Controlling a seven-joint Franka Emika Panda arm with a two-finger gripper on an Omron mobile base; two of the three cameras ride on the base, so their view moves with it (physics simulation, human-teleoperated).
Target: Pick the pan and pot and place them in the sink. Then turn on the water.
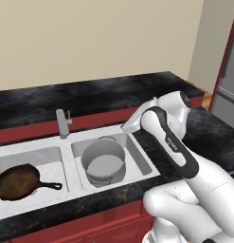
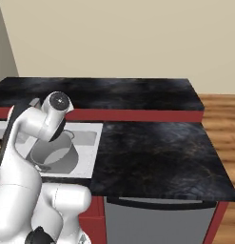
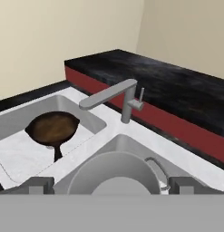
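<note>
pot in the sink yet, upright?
Yes. The pot stands upright, open mouth up, in one sink basin; the pan lies in the other.

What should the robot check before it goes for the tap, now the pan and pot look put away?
1. Pan lying in the left basin of the sink: ok.
2. Pot upright in the right basin: ok.
3. Gripper open and holding nothing: ok.
4. Faucet within view, its spout pointing over the divider between the basins: ok.
5. Small lever on the faucet's side unobstructed: ok.
6. Water running: not ok, none visible.
</note>
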